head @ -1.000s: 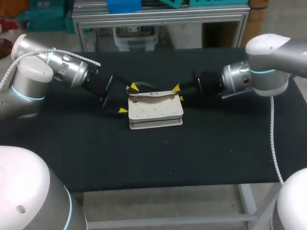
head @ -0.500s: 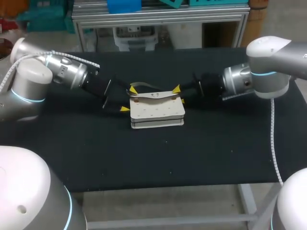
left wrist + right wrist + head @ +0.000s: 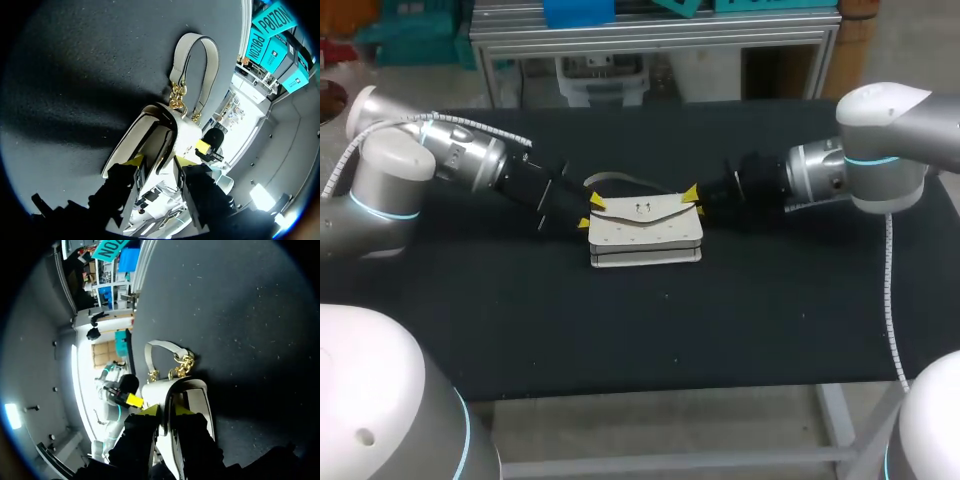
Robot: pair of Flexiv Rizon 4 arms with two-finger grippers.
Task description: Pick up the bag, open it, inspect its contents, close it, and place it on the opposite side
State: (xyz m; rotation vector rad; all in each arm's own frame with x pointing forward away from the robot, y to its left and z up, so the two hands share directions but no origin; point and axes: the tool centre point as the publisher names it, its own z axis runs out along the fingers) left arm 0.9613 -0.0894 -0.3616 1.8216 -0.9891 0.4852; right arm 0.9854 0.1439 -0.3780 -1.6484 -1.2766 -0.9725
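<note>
A white handbag (image 3: 645, 238) lies flat in the middle of the black table, its strap (image 3: 620, 180) curled behind it. My left gripper (image 3: 590, 212) is at the bag's left end. In the left wrist view the bag's end (image 3: 156, 131) fills the gap between the fingers of that gripper (image 3: 159, 161), both yellow tips against it. My right gripper (image 3: 694, 200) is at the bag's right end. Seen from the right wrist, this gripper (image 3: 166, 410) is shut on the thin edge of the flap (image 3: 172, 390). The gold chain (image 3: 184, 364) and strap (image 3: 160, 346) lie ahead of it.
The black tabletop (image 3: 670, 330) carries nothing but the bag. Its front edge runs close to the robot's base, and there is open cloth on both sides of the bag and in front of it.
My left gripper has narrowed from wide open down onto the bag's left end. The flap, lifted a second ago, has come down nearly flat. The right fingers have closed a little.
</note>
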